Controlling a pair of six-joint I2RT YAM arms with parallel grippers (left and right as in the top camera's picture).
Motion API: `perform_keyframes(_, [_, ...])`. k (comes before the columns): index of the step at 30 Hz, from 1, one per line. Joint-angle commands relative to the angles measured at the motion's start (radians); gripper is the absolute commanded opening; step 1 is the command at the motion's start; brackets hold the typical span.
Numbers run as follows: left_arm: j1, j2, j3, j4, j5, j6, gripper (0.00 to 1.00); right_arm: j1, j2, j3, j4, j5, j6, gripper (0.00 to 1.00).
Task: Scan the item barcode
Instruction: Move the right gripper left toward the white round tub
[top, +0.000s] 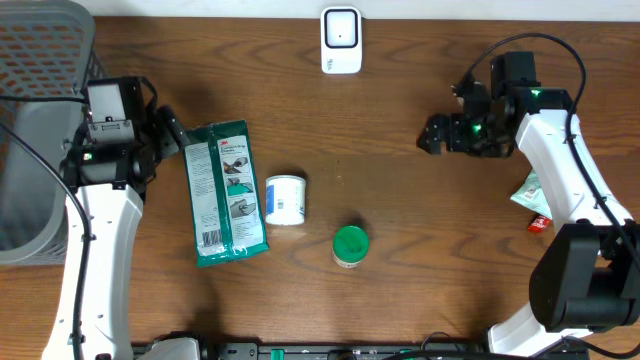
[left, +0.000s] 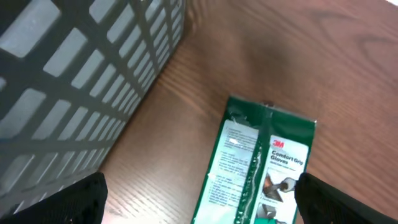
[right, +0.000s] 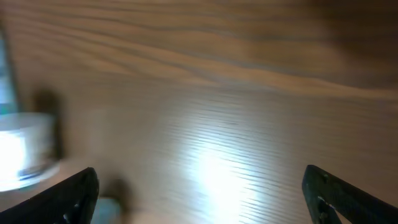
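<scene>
The left end effector (top: 172, 140) is held wide open and empty, at the upper left corner of a green glove packet (top: 228, 192). It is not in contact with the packet. The packet is laid flat on the desk (top: 400, 200), printed side up, between a grey basket (top: 40, 120) on the left and a small white tub (top: 285, 199) lying on its side just to the right. A green-lidded jar (top: 350, 245) is stood near the tub. A white scanner (top: 341, 40) is placed at the far edge of the desk, well apart from all three items. The right end effector (top: 437, 136) is likewise spread wide with nothing in it, over bare wood right of centre. Its wrist view is blurred. A crumpled small packet (top: 528, 190) is seen beside the right arm.
</scene>
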Motion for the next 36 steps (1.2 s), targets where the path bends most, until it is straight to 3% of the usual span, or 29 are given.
perform_keyframes(1, [0.004, -0.002, 0.022, 0.004, 0.013, -0.016, 0.96, 0.018, -0.016, 0.019, 0.001, -0.213, 0.051, 0.99])
perform_keyframes(9, [0.004, -0.003, 0.022, 0.042, 0.013, -0.016, 0.96, 0.161, -0.016, 0.022, -0.005, -0.101, 0.229, 0.96])
perform_keyframes(14, [0.004, 0.006, 0.022, 0.006, 0.090, -0.016, 0.75, 0.299, -0.016, 0.022, 0.092, -0.057, 0.356, 0.96])
perform_keyframes(21, [0.004, 0.096, 0.021, -0.051, 0.231, -0.035, 0.74, 0.479, 0.004, 0.022, 0.297, 0.071, 0.538, 0.99])
perform_keyframes(26, [0.004, 0.195, 0.021, -0.108, 0.236, -0.034, 0.53, 0.575, 0.050, 0.022, 0.377, 0.159, 0.615, 0.99])
perform_keyframes(28, [0.004, 0.226, 0.021, -0.132, 0.252, -0.034, 0.29, 0.595, 0.080, 0.022, 0.397, 0.158, 0.643, 0.99])
perform_keyframes(30, [0.004, 0.245, 0.021, -0.145, 0.262, -0.034, 0.19, 0.608, 0.110, 0.022, 0.410, 0.157, 0.652, 0.99])
perform_keyframes(33, [0.004, 0.260, 0.021, -0.147, 0.261, -0.034, 0.09, 0.628, 0.163, 0.021, 0.449, 0.098, 0.647, 0.99])
perform_keyframes(36, [0.004, 0.267, 0.021, -0.148, 0.263, -0.036, 0.08, 0.648, 0.214, 0.021, 0.495, 0.035, 0.618, 0.99])
